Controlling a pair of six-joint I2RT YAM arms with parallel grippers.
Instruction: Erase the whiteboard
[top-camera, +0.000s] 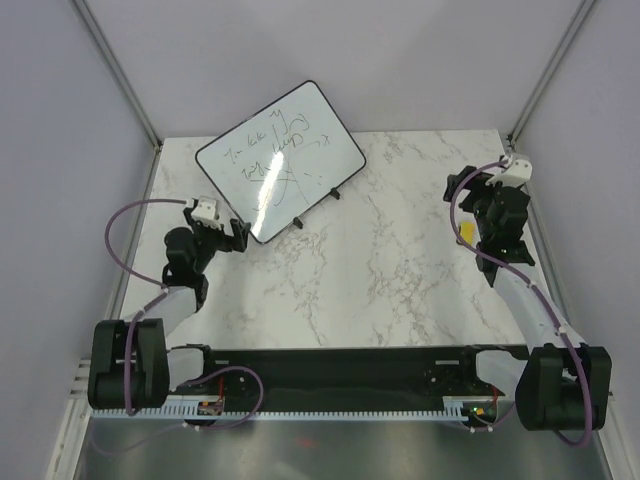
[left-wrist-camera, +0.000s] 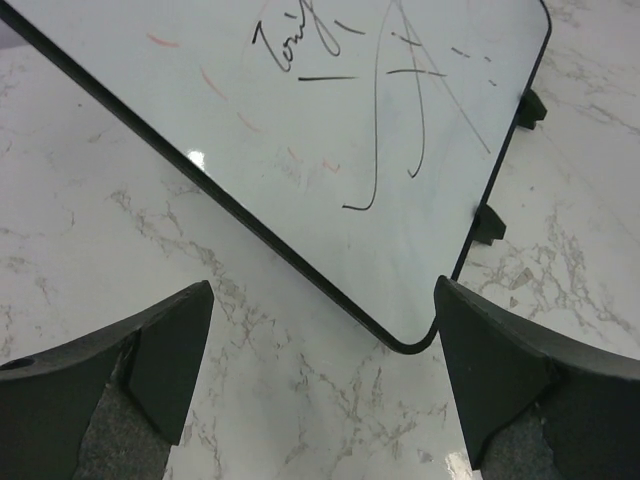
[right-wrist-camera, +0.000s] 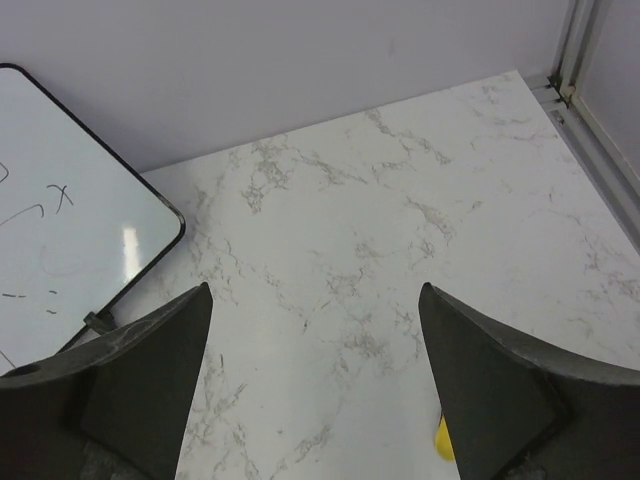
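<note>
Propped tilted toward the far-left corner of the tabletop (top-camera: 400, 270): whiteboard (top-camera: 280, 160), probably stiff, light and slippery-faced, best pinched at its edge; left gripper (top-camera: 235, 235) and right gripper (right-wrist-camera: 315, 290) spread wide, empty.

The only writing we find stands on the whiteboard (top-camera: 280, 162): a few lines of loose black marker handwriting, crossed by long curved strokes. From the top view we cannot read any word with certainty. In the left wrist view one slanted cursive word seems to begin with "To", and we cannot make out its remaining letters; short black dashes and faint red marks lie near it. In the right wrist view a small mark like an "x" shows among the scrawls.
</note>
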